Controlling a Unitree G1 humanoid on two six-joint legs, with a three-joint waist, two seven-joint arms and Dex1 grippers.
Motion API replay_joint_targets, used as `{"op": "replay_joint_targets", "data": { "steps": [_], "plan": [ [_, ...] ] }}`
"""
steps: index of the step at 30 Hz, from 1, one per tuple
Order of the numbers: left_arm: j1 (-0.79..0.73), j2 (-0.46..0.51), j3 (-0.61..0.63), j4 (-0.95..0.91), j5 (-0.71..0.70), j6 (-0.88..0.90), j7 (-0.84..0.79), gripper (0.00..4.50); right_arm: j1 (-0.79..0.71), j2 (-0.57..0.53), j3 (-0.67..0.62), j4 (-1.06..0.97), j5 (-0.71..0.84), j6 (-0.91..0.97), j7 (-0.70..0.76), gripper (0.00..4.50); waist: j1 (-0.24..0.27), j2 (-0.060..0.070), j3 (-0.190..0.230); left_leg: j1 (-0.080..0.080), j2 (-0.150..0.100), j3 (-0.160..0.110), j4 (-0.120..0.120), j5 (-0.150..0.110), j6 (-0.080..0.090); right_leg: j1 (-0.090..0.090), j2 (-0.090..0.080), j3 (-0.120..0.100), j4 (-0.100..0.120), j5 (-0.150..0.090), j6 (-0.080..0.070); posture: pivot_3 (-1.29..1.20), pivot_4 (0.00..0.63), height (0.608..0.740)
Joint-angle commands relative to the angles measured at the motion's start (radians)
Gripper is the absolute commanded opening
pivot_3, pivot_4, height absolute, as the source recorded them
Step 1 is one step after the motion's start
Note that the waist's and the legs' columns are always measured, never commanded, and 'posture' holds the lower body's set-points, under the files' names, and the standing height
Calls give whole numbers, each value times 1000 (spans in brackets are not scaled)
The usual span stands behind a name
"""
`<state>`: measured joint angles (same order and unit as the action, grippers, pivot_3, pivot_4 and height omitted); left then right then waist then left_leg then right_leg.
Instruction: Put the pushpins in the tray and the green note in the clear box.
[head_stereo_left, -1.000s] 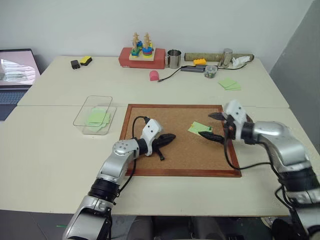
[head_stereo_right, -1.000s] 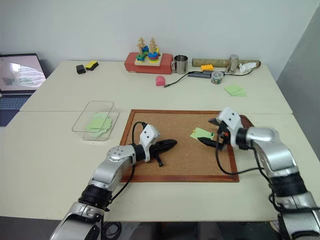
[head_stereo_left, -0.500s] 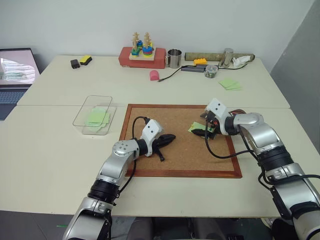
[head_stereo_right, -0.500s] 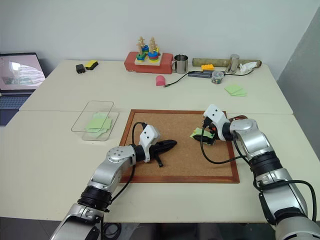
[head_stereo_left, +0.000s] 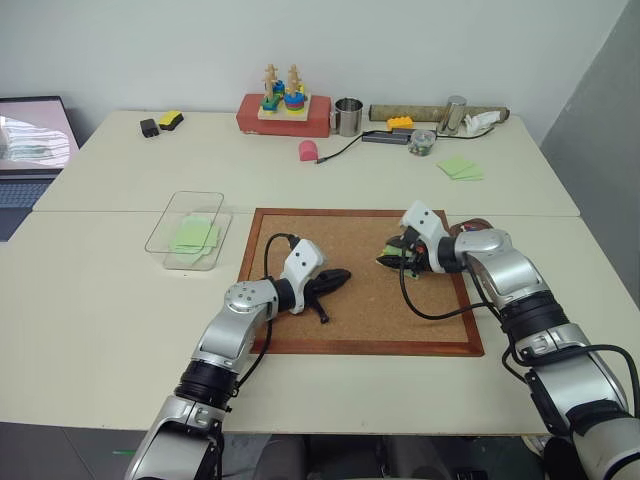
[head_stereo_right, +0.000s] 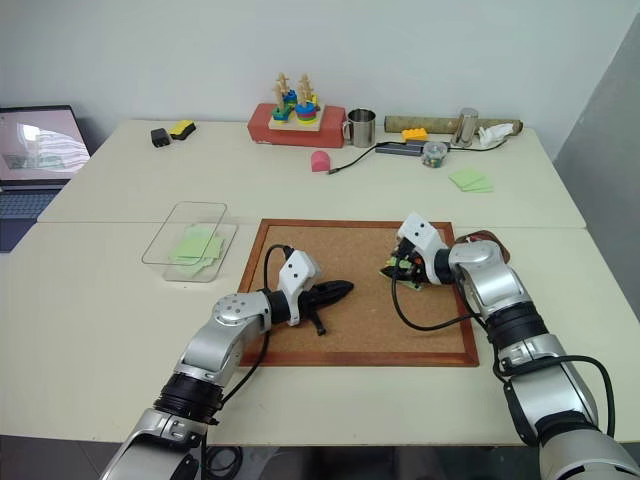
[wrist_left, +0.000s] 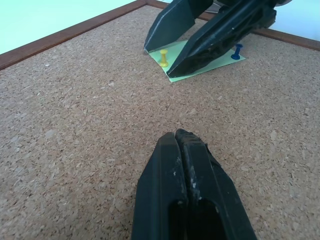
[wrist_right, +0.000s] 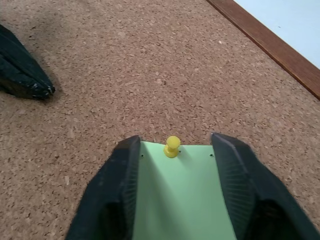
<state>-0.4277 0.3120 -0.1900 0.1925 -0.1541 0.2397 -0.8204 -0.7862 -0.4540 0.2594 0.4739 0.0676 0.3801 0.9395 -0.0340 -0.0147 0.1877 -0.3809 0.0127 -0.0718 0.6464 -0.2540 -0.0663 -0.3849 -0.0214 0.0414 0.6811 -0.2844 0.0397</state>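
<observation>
The light green square paper note (wrist_right: 182, 192) lies pinned to the wood-framed cork board (head_stereo_left: 300, 222) by a small yellow pushpin (wrist_right: 172, 146) and a small blue pushpin (wrist_left: 237, 51). The right gripper (wrist_right: 175, 150) straddles the yellow pin with jaws partly open and gripping nothing, probably lined up to pluck it. The left gripper (wrist_left: 181, 137), jaws shut and empty, rests near mid-board. The clear plastic box (head_stereo_left: 190, 230) sits beside the board.
</observation>
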Motion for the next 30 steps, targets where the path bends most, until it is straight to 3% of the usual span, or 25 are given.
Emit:
{"op": "replay_joint_targets", "data": {
  "steps": [1, 7, 30],
  "plan": [
    [23, 7, -19, 0, 8, 21, -12, 0, -25, 0, -15, -9, -5, -18, 14, 1262, 0, 0, 0, 0, 0, 0, 0, 0, 0, 0, 0, 0, 0, 0, 0, 0, 150, 740],
    [25, 10, -20, -3, 8, 24, -12, 0, -22, -1, -19, -15, -8, -18, 25, 29, 0, 0, 0, 0, 0, 0, 0, 0, 0, 0, 0, 0, 0, 0, 0, 0, 150, 740],
    [37, -2, -36, 15, 24, 41, 7, 0, 5, -32, -99, -182, 92, 108, 83, 29, 0, 0, 0, -1, 0, 0, -1, 0, 0, -1, 0, 0, 0, 0, 0, 0, 150, 740]
  ]
}}
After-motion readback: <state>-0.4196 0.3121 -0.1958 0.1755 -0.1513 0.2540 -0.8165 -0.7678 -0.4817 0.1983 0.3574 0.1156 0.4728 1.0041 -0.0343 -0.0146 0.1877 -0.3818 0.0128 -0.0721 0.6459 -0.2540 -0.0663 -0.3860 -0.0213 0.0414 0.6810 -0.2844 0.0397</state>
